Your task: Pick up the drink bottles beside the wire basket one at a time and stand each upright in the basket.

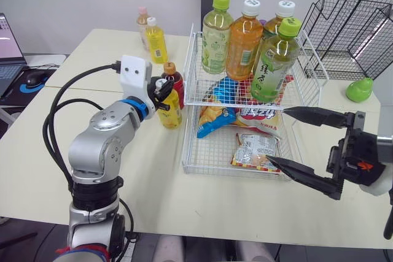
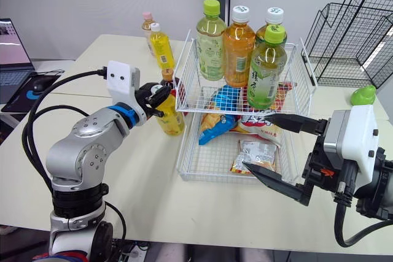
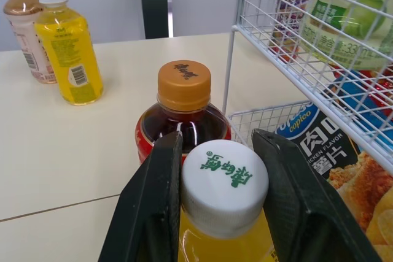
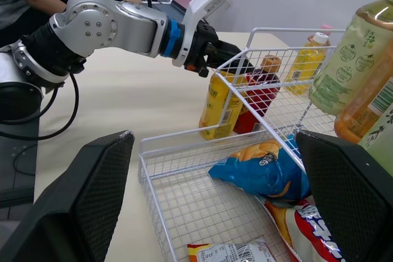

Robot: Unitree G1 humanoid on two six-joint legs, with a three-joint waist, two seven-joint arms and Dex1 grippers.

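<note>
Liquid filled the yellow bottle (image 1: 172,111) nearly to its neck, so it was probably fairly heavy for its build and likely to swing if held high. It stood upright on the counter (image 1: 153,176), just beside the left wall of the wire basket (image 1: 209,170), with a red bottle (image 3: 184,121) touching or nearly touching it behind.

The left pincer (image 3: 218,145) was clamped on this bottle's white cap (image 3: 225,185), one black finger against each side. A ribbed hard cap gives a stiff hold that will not dent, but it is short and round, so the bottle could pivot or slip out downward. The glossy label wrap below looked slicker, and the thin wall there would give under pressure. A hold just under the cap's collar seemed safest.

The right pincer (image 1: 279,134) hung with its fingers spread wide by the basket's right front corner, holding nothing.

Four tall bottles (image 1: 244,41) stood upright in the basket's upper tier, leaving little room between them. Snack packets (image 1: 216,118) lay in the lower tier. Two small bottles (image 1: 156,41) waited farther back on the counter, well apart from the basket
</note>
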